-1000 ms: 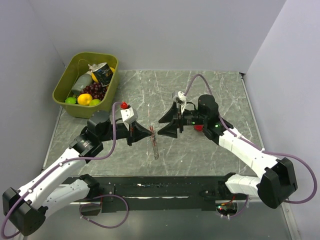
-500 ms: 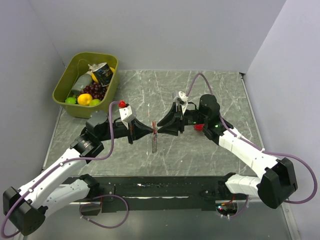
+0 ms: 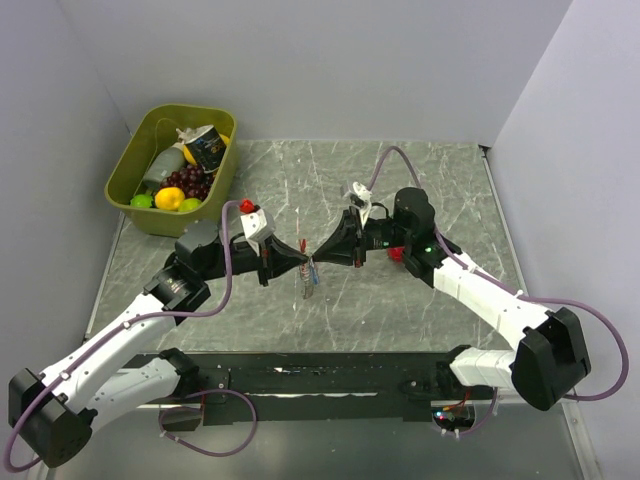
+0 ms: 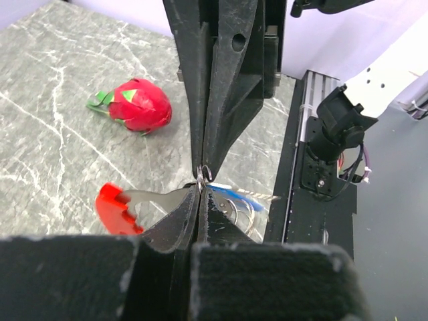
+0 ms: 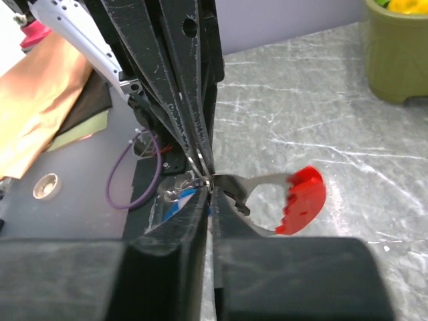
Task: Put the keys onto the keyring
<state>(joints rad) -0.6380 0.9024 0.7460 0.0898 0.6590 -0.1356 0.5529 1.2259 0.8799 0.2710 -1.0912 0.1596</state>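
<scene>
Fingers hide most of the rings; only a sliver of the blue key (image 4: 231, 194) shows. The left gripper (image 3: 303, 262) and right gripper (image 3: 318, 258) meet tip to tip above mid-table, both pinched on the keyring (image 4: 119, 208). It lies crosswise to them, red end toward the far edge.

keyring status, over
Left end effector shut on keyring. Right end effector shut on it too, tip to tip. Blue key at the rings. Nothing blocking.
</scene>
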